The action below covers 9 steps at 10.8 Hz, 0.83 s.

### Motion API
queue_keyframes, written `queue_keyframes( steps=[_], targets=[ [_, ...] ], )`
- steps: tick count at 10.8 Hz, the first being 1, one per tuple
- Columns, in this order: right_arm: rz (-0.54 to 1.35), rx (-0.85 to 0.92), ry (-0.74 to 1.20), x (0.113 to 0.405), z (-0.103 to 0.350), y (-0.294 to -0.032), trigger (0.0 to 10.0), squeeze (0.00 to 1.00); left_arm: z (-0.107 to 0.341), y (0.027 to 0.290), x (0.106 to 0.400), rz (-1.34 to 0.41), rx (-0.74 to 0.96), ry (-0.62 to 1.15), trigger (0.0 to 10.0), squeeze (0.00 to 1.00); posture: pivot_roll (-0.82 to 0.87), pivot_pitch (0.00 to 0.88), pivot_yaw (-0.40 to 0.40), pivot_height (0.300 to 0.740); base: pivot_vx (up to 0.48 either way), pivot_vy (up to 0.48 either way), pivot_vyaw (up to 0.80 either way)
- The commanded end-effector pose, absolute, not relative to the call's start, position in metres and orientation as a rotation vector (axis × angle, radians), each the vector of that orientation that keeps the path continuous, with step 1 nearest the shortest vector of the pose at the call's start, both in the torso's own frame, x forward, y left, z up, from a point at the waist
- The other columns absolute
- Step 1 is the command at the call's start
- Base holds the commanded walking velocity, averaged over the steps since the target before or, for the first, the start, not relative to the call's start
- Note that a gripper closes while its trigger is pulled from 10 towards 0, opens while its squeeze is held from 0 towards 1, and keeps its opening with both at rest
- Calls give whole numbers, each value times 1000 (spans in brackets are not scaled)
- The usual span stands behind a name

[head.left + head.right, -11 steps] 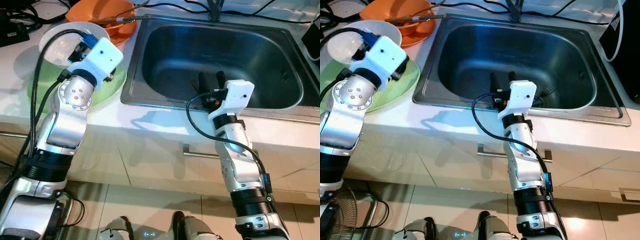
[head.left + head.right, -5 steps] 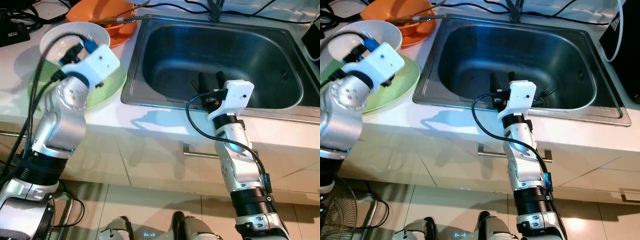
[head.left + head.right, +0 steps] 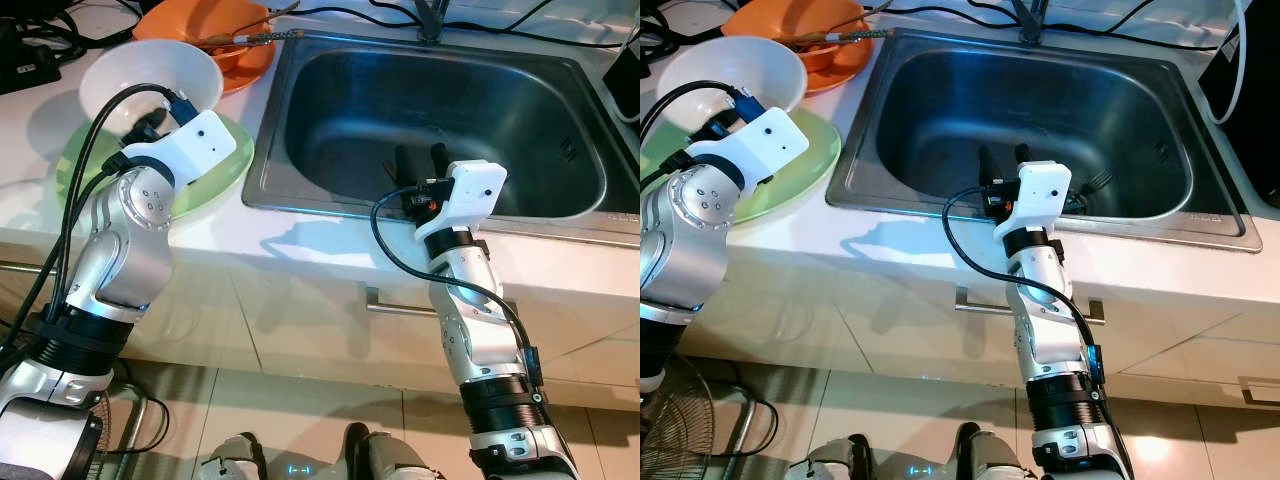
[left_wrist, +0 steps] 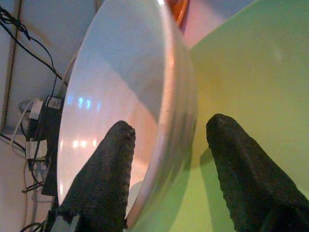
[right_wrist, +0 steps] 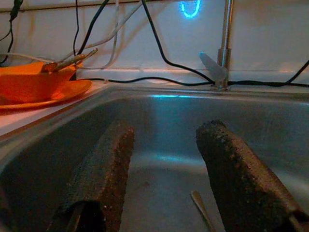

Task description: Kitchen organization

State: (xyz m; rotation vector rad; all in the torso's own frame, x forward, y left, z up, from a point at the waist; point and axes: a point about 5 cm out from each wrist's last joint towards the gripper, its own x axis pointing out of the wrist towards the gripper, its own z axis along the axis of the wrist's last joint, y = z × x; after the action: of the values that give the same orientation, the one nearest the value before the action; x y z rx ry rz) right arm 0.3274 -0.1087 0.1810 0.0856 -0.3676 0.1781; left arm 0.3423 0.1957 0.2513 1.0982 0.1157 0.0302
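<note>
You see the left gripper (image 4: 166,179) at the white bowl (image 3: 150,85), jaws apart and straddling its rim: one finger (image 4: 104,179) inside the bowl, the other (image 4: 246,174) outside over the green plate (image 3: 215,175). You can't tell from the pictures whether the fingers touch the rim. The bowl sits tilted on the green plate, near the counter's (image 3: 290,240) front edge, just beside the sink's (image 3: 440,110) left rim. Behind it, toward the counter's back edge, an orange bowl (image 3: 205,25) sits on an orange plate (image 5: 53,94) with utensils (image 3: 250,38) resting in it. Black cables (image 3: 345,12) run along the back edge.

The right gripper (image 3: 417,160) hangs over the sink's front edge, pointing into the basin, jaws apart and holding nothing. A small utensil (image 5: 200,208) lies on the sink bottom near its fingers. The faucet (image 5: 219,53) stands at the sink's back rim
</note>
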Motion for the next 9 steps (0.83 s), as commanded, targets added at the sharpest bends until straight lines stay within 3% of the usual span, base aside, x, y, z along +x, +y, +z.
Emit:
queue_keyframes(
  steps=[1, 9],
  targets=[
    [187, 82, -319, 327, 172, -106, 10000, 0, 247, 195, 341, 20, 1111, 132, 0, 0, 90, 182, -40, 740, 0, 0, 0],
    [195, 81, -311, 327, 170, -104, 10000, 0, 240, 195, 342, 17, 1128, 137, 0, 0, 88, 178, -41, 740, 0, 0, 0]
  ],
)
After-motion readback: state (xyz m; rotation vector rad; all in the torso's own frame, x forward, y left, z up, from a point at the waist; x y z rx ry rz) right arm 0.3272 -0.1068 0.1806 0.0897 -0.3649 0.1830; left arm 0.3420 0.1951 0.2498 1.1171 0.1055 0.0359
